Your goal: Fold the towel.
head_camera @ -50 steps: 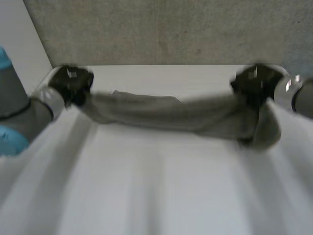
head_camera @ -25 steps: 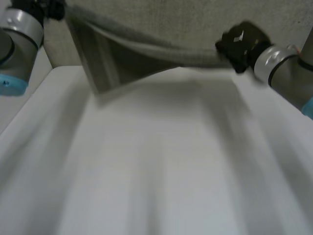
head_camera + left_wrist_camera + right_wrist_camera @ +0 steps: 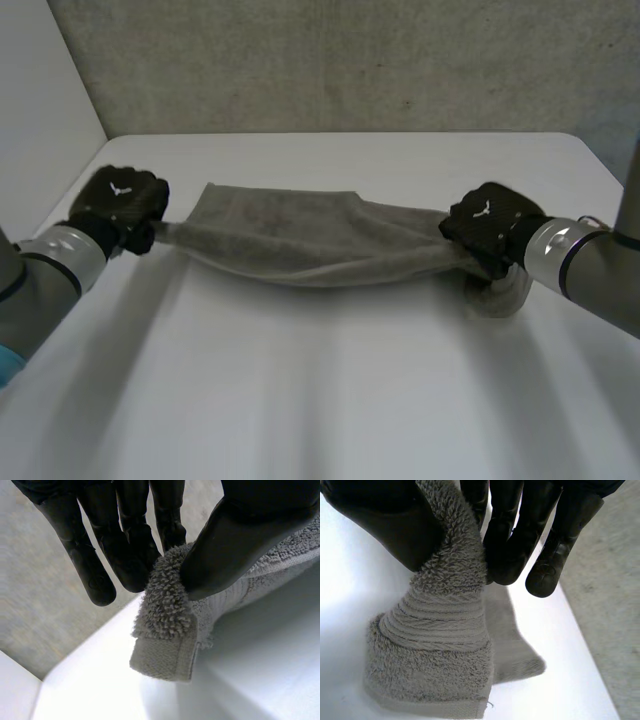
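Observation:
A grey towel (image 3: pixel 300 240) is stretched in a sagging band between my two hands, just above the white table (image 3: pixel 330 400). My left hand (image 3: pixel 122 205) pinches one end of it between thumb and fingers; in the left wrist view the towel corner (image 3: pixel 167 630) hangs out below my left hand (image 3: pixel 240 535). My right hand (image 3: pixel 487 228) pinches the other end, and a bunch of towel (image 3: pixel 497 293) droops beneath it above the table. In the right wrist view the towel (image 3: pixel 440 650) hangs from my right hand (image 3: pixel 385 525) with its hem clear of the table.
A grey speckled wall (image 3: pixel 350 60) rises behind the table's far edge. A white panel (image 3: pixel 45 90) stands at the far left. Bare table surface lies in front of the towel.
Both hands have swung up high with the towel and come back down. The towel now hangs lower and nearer, flatter between the hands, with its right end clear of the table.

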You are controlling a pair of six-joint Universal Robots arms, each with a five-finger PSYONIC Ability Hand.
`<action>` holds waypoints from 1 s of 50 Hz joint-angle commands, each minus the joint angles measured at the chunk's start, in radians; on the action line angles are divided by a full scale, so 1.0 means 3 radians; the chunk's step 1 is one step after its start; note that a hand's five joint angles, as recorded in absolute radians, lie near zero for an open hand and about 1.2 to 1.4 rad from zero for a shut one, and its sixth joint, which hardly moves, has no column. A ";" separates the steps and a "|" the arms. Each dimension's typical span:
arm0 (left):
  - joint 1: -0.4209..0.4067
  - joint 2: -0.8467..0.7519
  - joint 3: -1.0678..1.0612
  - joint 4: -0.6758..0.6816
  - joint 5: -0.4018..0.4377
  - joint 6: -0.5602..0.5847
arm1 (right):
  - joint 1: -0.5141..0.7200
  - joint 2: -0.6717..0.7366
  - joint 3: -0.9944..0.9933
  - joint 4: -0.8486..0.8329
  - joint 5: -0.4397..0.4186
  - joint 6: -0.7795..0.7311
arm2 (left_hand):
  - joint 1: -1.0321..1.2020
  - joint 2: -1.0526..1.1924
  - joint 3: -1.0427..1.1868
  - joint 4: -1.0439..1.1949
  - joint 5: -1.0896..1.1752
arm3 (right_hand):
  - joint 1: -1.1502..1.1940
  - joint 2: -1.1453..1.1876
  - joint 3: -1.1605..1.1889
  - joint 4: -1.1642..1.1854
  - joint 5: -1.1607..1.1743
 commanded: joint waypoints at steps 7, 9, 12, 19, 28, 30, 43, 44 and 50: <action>-0.0029 0.0207 -0.0044 -0.0035 -0.0013 -0.0037 | 0.0018 -0.0297 0.0230 0.0020 -0.0015 0.0081 | 0.0460 0.0223 0.0177 0.0133 0.0310 | 0.0230 0.0293 0.0193 0.0194 0.0261; -0.0034 0.0197 -0.0100 -0.0040 -0.0008 -0.0032 | 0.0028 -0.0292 0.0296 0.0036 -0.0010 0.0076 | 0.0460 0.0223 0.0177 0.0133 0.0310 | 0.0230 0.0293 0.0193 0.0194 0.0261; -0.0039 0.0192 -0.0121 -0.0040 -0.0013 -0.0032 | 0.0018 -0.0292 0.0307 0.0051 0.0000 0.0076 | 0.0460 0.0223 0.0177 0.0133 0.0310 | 0.0230 0.0293 0.0193 0.0194 0.0261; -0.0039 -0.0001 0.0189 -0.0040 -0.0013 -0.0032 | 0.0007 -0.0033 -0.0121 0.0178 0.0127 0.0066 | 0.0460 0.0223 0.0177 0.0133 0.0310 | 0.0230 0.0293 0.0193 0.0194 0.0261; -0.0309 -0.0926 0.1956 -0.0347 -0.0064 -0.0042 | 0.0211 0.0893 -0.2092 0.0225 0.0490 0.0112 | 0.0460 0.0223 0.0177 0.0133 0.0310 | 0.0230 0.0293 0.0193 0.0194 0.0261; -0.0335 -0.1029 0.2335 -0.0342 -0.0074 -0.0042 | 0.0263 0.1026 -0.2572 0.0124 0.0526 0.0157 | 0.0460 0.0223 0.0177 0.0133 0.0310 | 0.0230 0.0293 0.0193 0.0194 0.0261; -0.0346 -0.1204 0.3919 0.0491 -0.0570 -0.0639 | 0.0335 0.1457 -0.4428 -0.0819 0.0614 0.0996 | 0.0460 0.0223 0.0177 0.0133 0.0310 | 0.0230 0.0293 0.0193 0.0194 0.0261; -0.0341 -0.1189 0.3898 0.0537 -0.0560 -0.0721 | 0.0335 0.1452 -0.4357 -0.0747 0.0614 0.0991 | 0.0460 0.0223 0.0177 0.0133 0.0310 | 0.0230 0.0293 0.0193 0.0194 0.0261; -0.0279 -0.1158 0.3520 0.0532 -0.0539 -0.0783 | 0.0340 0.1441 -0.3993 -0.0348 0.0557 0.0976 | 0.0460 0.0223 0.0177 0.0133 0.0310 | 0.0230 0.0293 0.0193 0.0194 0.0261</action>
